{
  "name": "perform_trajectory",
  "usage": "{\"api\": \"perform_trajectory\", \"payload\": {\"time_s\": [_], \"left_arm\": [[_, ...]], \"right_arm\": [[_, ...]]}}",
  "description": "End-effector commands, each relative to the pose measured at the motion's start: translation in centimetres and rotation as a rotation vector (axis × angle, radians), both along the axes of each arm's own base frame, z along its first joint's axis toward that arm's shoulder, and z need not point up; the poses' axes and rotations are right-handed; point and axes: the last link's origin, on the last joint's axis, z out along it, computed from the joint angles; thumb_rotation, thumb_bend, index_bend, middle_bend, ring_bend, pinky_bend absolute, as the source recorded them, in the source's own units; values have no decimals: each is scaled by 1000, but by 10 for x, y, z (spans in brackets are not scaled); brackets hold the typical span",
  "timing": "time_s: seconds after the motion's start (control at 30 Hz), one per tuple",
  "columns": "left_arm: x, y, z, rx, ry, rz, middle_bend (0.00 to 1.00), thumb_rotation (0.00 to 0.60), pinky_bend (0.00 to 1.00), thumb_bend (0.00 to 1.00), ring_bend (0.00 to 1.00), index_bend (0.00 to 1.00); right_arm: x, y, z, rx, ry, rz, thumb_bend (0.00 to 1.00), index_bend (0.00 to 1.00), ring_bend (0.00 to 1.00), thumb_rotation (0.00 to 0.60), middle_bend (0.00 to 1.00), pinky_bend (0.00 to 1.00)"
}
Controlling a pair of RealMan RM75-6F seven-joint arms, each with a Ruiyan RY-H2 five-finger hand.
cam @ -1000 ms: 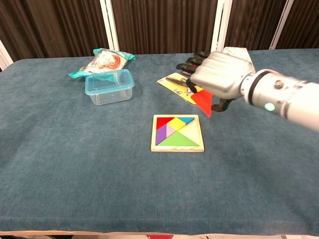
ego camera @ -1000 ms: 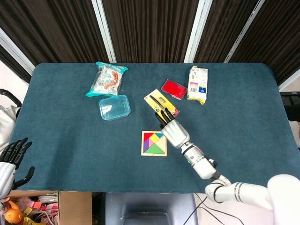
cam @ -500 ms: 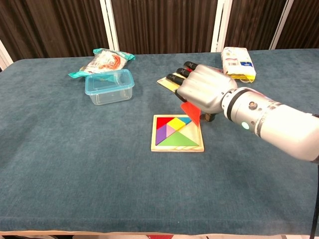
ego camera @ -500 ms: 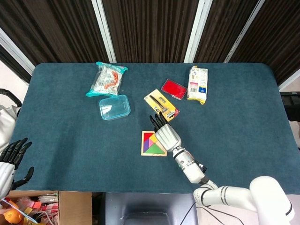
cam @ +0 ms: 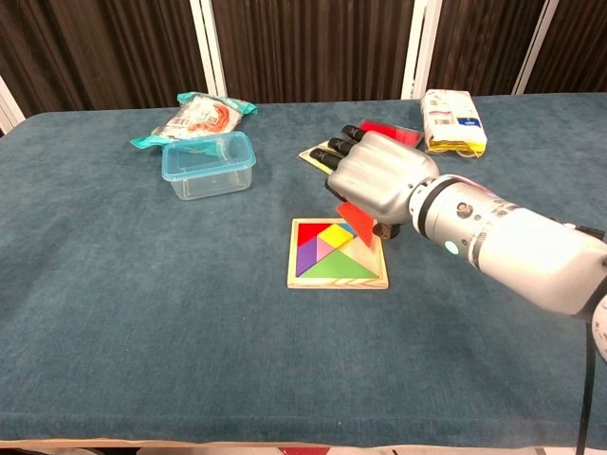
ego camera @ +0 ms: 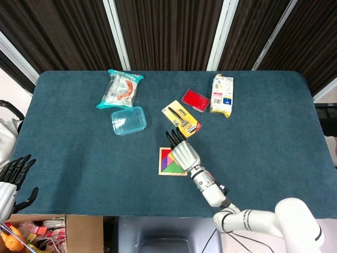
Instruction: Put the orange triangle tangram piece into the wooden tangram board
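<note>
The wooden tangram board (cam: 338, 254) lies mid-table with coloured pieces in it; it also shows in the head view as the board (ego camera: 167, 161). My right hand (cam: 377, 180) hovers over the board's right side and holds the orange triangle (cam: 358, 222) point down, its tip just above the board's upper right area. From overhead the right hand (ego camera: 181, 153) covers the board's right half and hides the triangle. My left hand (ego camera: 11, 178) rests off the table's left edge, fingers apart, holding nothing.
A clear blue lidded box (cam: 207, 163) and a snack bag (cam: 196, 118) stand at the back left. A yellow card pack (ego camera: 181, 118), a red pad (ego camera: 195, 99) and a white packet (cam: 452, 120) lie behind the board. A cardboard box (ego camera: 50, 234) sits below the table.
My right hand has moved left and down with the orange triangle, from beside the board's right edge to over its right part. The left hand has stayed put.
</note>
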Motion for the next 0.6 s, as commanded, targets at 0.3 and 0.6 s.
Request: {"api": "perform_trajectory", "payload": {"time_s": [0.3,0.6], "left_arm": [[1,-1,1,0,-5,-6,7,600,97,459,21,0],[0,-1,1,1,-6,-6,8,600,97,458,21,0]], "right_arm": [[-1,9,-8,23,17,4,462,589,0,600,10,0],[-1,15,-11,29,21,11,462,581,0,600,10,0]]}}
